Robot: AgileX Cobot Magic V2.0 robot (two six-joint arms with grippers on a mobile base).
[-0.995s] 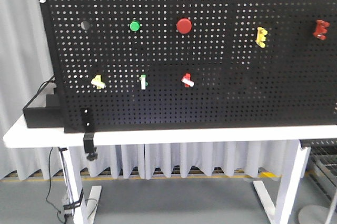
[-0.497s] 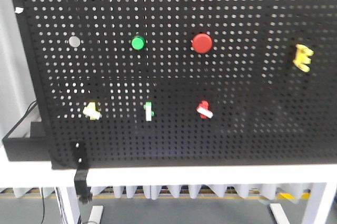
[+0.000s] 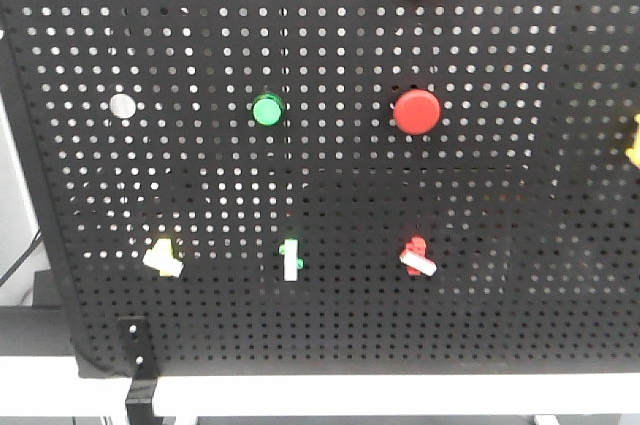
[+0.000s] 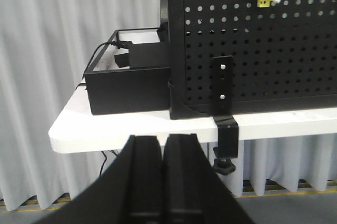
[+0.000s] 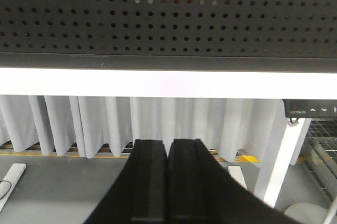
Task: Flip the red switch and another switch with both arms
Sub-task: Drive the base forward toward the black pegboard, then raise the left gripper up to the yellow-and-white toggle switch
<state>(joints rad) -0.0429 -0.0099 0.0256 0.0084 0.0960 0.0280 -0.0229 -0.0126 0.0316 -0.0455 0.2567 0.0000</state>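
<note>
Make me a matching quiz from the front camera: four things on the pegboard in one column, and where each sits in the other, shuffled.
Things:
1. red switch
2. pale yellow switch
3. green-based toggle
4. green round button

Places in the front view:
A. bottom row, middle
B. higher up, left of a round red button
C. bottom row, right end
D. bottom row, left end

Pairs: 1-C, 2-D, 3-A, 4-B

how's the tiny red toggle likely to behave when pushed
The red switch sits fixed in the pegboard, so it probably pivots rather than slides. Its short white lever looks rigid, likely snapping over. Being tiny, a push could slip off it.
</note>
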